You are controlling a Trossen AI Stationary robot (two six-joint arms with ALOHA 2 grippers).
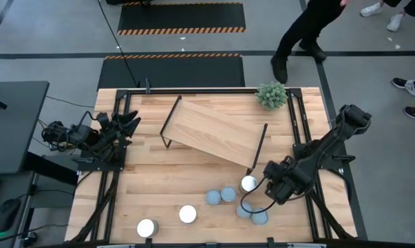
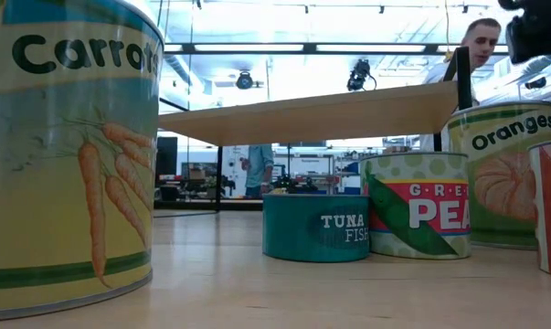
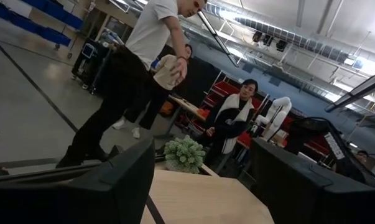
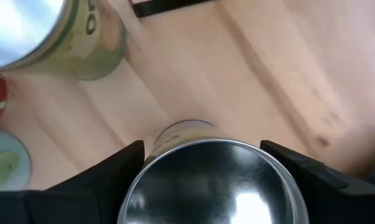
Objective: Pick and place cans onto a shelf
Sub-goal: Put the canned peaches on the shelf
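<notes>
One silver-topped can (image 4: 206, 180) gripped in right end effector (image 1: 270, 180) beside shelf (image 1: 210, 129); left end effector (image 1: 128, 124) open, parked at table edge

7 cans (image 1: 221, 195) stand before the shelf (image 1: 214, 131), plant (image 1: 272, 95) behind.

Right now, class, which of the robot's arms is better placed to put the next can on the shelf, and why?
The right. The right gripper straddles a silver-topped can beside the can cluster, near the shelf. The left gripper sits parked at the table's left edge, far from every can.
</notes>
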